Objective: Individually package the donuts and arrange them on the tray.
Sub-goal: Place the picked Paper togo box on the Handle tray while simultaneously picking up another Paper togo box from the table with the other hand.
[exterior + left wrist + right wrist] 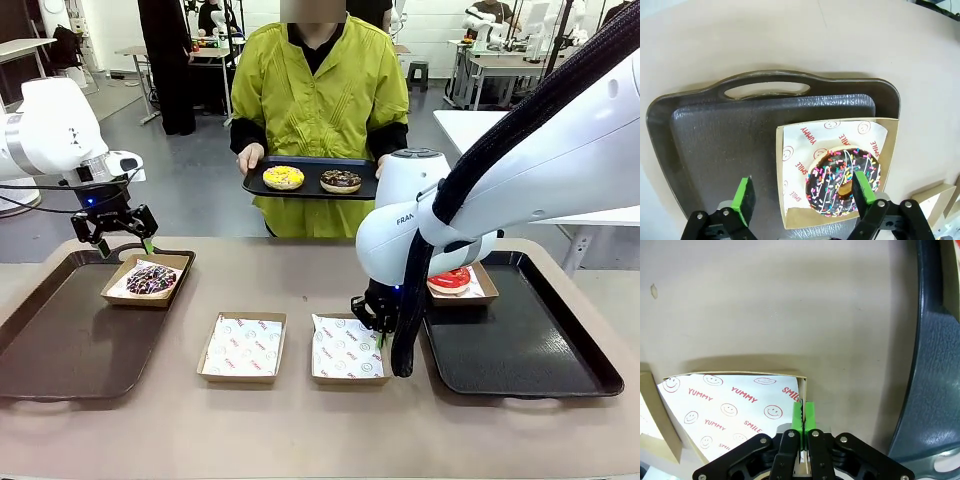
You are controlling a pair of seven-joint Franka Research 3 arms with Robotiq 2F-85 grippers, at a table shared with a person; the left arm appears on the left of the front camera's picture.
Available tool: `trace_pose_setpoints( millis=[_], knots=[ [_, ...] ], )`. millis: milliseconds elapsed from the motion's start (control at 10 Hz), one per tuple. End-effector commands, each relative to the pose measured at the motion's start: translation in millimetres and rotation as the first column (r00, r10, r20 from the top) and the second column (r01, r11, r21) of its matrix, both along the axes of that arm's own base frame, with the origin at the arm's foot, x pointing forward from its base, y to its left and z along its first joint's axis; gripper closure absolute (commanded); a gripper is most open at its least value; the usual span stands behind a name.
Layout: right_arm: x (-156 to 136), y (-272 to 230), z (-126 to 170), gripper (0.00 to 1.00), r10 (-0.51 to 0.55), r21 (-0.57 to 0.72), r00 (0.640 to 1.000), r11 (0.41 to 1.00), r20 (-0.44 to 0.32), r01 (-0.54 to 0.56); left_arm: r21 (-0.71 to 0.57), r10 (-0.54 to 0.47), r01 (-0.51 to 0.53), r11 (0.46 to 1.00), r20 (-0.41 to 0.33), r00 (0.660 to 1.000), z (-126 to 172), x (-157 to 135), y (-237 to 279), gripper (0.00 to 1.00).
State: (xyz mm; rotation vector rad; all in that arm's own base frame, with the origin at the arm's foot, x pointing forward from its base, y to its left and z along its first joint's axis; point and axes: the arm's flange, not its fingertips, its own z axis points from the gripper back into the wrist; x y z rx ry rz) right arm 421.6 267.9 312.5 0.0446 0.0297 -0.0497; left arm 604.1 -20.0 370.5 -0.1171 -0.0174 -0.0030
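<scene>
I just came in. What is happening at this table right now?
The left end effector hangs open above the sprinkled chocolate donut, boxed on the left tray. The right end effector is shut on the wall of an empty box. The red donut sits boxed on the right tray. A person holds a black tray with the yellow donut and the dark donut.

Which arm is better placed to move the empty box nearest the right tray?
Right, probably. The right gripper is shut on the wall of that empty box, beside the right tray. The left gripper hangs open over the boxed sprinkle donut on the left tray.
</scene>
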Motion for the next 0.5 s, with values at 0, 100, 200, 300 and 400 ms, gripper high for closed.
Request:
trace_pose_setpoints(
  millis=[0,100,200,300,400],
  knots=[
    [-2.4,-1.9,2.1,1.0,-0.009,-0.011,1.0,1.0,-0.021,0.009,-0.046,0.035,-0.035,0.998,-0.009,0.999,13.4,-6.7,3.2,0.0],
    [-2.1,-5.5,14.6,1.0,-0.013,-0.008,1.0,1.0,-0.012,0.013,-0.106,0.059,-0.062,0.992,-0.032,0.998,23.8,-13.8,8.2,0.0],
    [2.3,-11.9,36.3,1.0,-0.022,0.007,1.0,1.0,0.008,0.022,-0.21,0.07,-0.08,0.974,-0.056,0.996,40.9,-26.4,18.5,0.0],
    [10.6,-21.4,69.0,1.0,-0.036,0.044,0.999,0.998,0.024,0.035,-0.338,0.058,-0.068,0.939,-0.042,0.997,65.4,-48.7,35.7,0.0],
    [20.9,-30.4,96.7,1.0,-0.052,0.074,0.998,0.996,0.04,0.049,-0.439,0.069,-0.075,0.895,-0.031,0.997,84.8,-70.6,52.5,0.0]
  ],
)
